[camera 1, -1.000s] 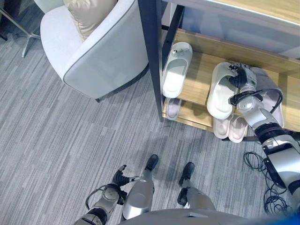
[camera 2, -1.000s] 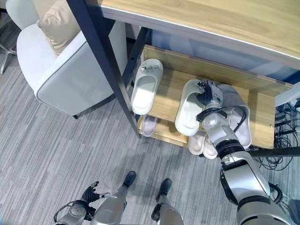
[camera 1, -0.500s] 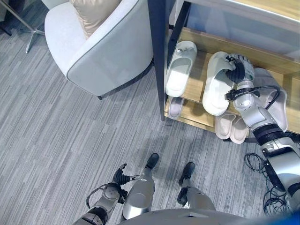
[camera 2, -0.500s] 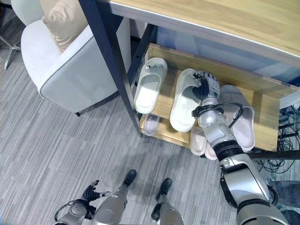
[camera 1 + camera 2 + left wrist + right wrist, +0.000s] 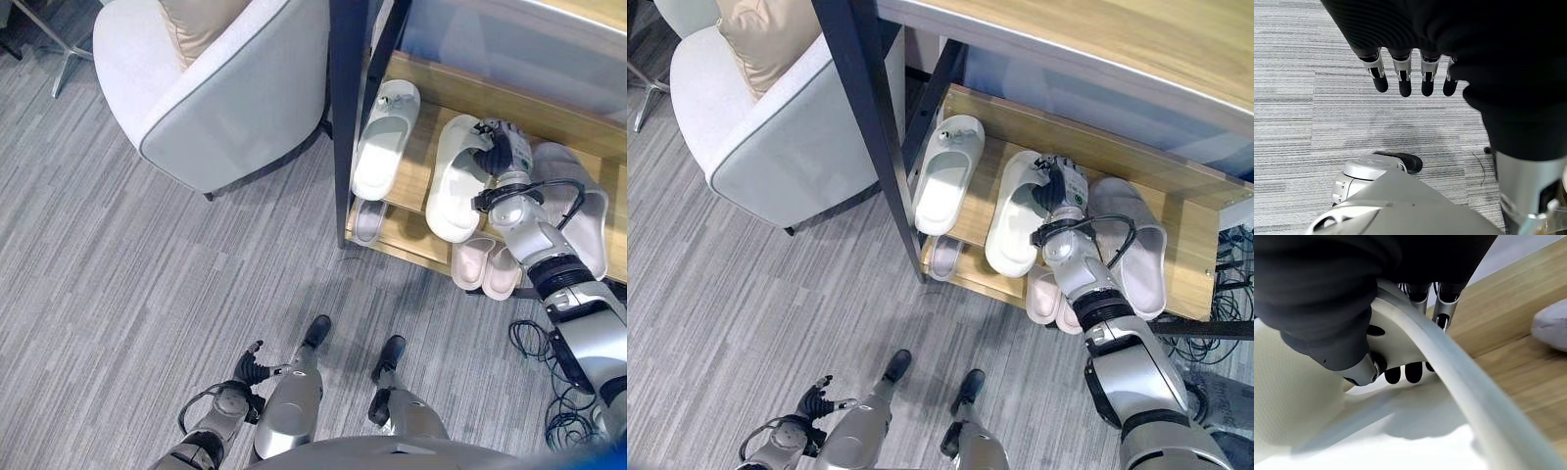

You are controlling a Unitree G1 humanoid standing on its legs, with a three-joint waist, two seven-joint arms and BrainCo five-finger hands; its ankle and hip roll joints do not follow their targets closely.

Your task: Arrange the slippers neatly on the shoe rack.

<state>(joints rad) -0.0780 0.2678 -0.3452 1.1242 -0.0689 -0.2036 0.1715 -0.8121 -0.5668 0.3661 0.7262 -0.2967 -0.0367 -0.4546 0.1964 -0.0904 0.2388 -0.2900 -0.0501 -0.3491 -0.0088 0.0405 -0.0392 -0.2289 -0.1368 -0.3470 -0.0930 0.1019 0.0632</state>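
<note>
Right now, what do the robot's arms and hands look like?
Both arms are silver-grey with dark bands at the joints. The right hand and left hand have silver fingers with dark tips under a dark ribbed cover. A black cable loops at the right wrist.

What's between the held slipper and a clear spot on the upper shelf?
Nothing visible. The right hand grips the white slipper by its strap, sole already on the upper shelf. Bare wood shows between it and the slipper on the left. The grey slipper lies close on the other side.
</note>
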